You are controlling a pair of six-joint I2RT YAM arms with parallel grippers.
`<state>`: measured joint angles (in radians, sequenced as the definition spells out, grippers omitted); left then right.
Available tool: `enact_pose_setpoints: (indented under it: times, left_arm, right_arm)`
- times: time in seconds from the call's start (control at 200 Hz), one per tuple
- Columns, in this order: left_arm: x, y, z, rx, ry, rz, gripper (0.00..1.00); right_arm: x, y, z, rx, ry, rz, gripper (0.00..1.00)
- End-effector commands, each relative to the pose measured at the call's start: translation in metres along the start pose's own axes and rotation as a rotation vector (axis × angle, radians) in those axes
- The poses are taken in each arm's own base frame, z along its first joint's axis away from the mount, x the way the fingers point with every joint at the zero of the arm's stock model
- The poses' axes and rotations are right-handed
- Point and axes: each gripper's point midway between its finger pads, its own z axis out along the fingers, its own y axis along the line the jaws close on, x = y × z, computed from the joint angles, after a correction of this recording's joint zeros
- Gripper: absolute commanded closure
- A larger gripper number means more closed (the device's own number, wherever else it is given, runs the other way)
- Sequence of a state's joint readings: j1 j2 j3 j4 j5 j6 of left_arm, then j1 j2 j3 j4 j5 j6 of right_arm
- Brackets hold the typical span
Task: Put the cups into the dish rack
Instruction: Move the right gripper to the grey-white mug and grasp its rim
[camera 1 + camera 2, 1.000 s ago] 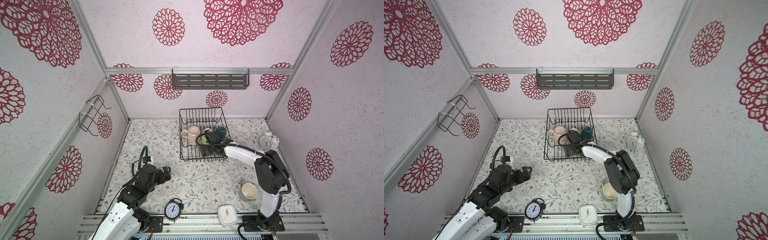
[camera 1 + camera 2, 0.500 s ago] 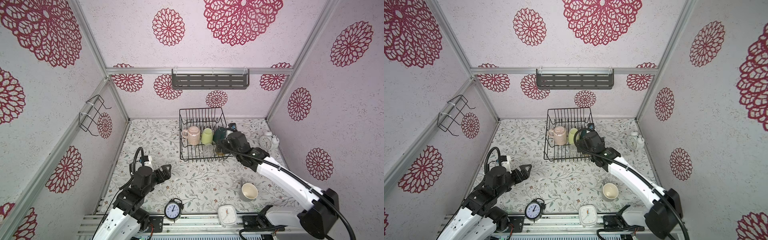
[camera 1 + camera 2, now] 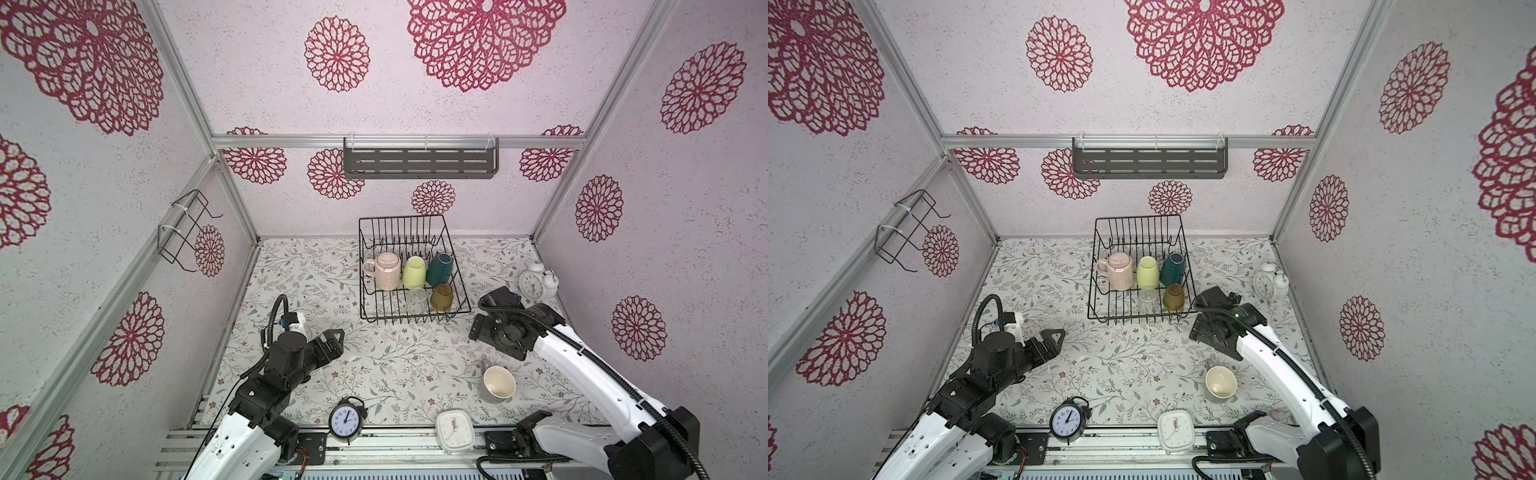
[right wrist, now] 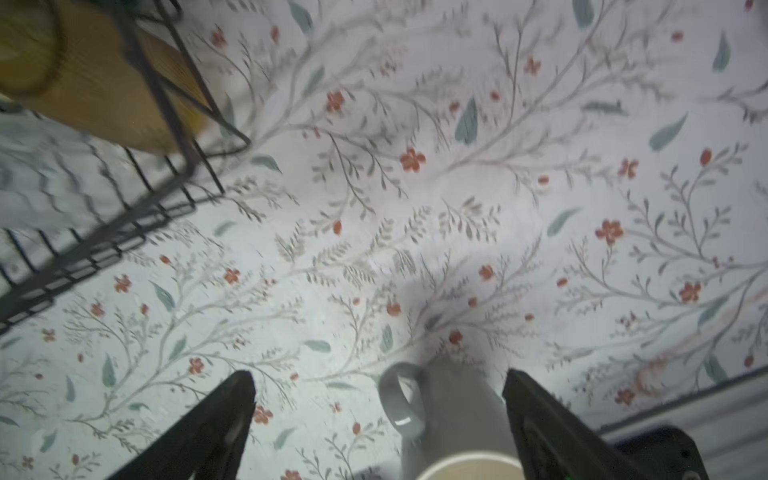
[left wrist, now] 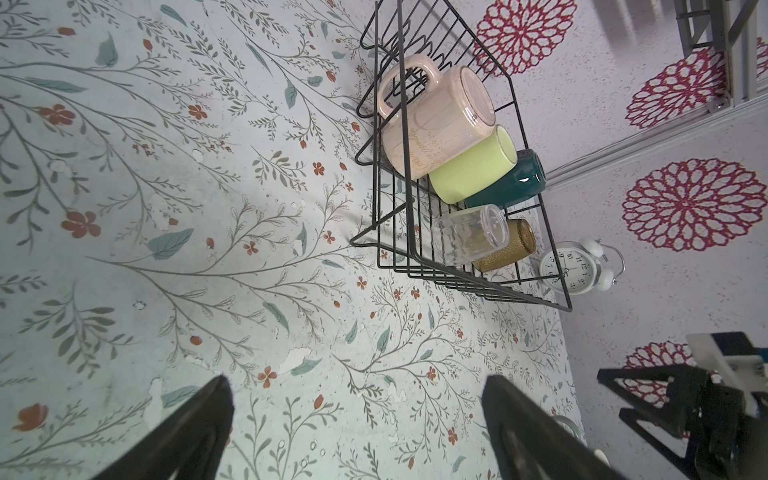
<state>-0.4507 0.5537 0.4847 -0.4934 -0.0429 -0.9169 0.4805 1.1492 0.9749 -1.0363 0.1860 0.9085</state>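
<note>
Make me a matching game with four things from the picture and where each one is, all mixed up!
Things:
1. tall pale pink mug
2. amber translucent tumbler
3. grey mug with a cream inside
4. round black alarm clock

Places:
A. on the right side of the floral table, outside the rack
B. at the table's front edge, left of the middle
C. in the black wire dish rack, left end of the far row
D. in the rack's near right corner

Pairs: 1-C, 2-D, 3-A, 4-B.
</note>
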Motion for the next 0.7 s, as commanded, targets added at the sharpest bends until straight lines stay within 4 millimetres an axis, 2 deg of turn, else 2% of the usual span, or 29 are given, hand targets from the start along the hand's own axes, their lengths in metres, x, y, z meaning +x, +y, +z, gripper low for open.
enact_pose_setpoints:
  times: [0.0,0.125,0.165,0.315,0.36,0.4,0.49,0.586,0.661,0.691]
  left_arm:
    - [-0.002,0.004,0.000,-0.009,-0.022,-0.013,0.03]
    - [-0.001,0.006,0.001,-0.018,-0.020,-0.006,0.03]
    - [-0.001,0.006,0.001,-0.020,-0.020,-0.004,0.03]
    - [-0.001,0.008,0.004,-0.027,-0.022,-0.004,0.03]
    - [0.000,0.007,0.005,-0.024,-0.018,-0.007,0.03]
    - [0.000,0.006,0.005,-0.019,-0.015,-0.009,0.03]
    - [0.002,0.007,0.005,-0.023,-0.005,-0.008,0.03]
    - [0.001,0.008,0.004,-0.029,-0.009,-0.008,0.03]
    - [0.001,0.008,0.003,-0.026,-0.015,-0.010,0.03]
    - [0.000,0.008,0.003,-0.025,-0.018,-0.011,0.03]
  right_arm:
    - [0.036,-0.025,-0.011,0.058,0.141,0.101,0.11]
    - [0.031,-0.033,-0.021,0.048,0.082,0.110,0.22]
    - [0.033,-0.032,-0.021,0.039,0.090,0.109,0.22]
    - [0.054,-0.021,0.000,0.006,0.200,0.100,0.23]
    - [0.058,-0.021,0.006,0.018,0.206,0.099,0.25]
    - [0.059,-0.022,0.010,0.028,0.197,0.103,0.30]
    - [0.062,-0.016,0.015,0.009,0.180,0.100,0.50]
    - [0.062,-0.012,0.017,-0.008,0.156,0.094,0.60]
    - [0.063,-0.009,0.020,-0.017,0.156,0.089,0.72]
    - [0.064,-0.007,0.021,-0.025,0.159,0.081,0.74]
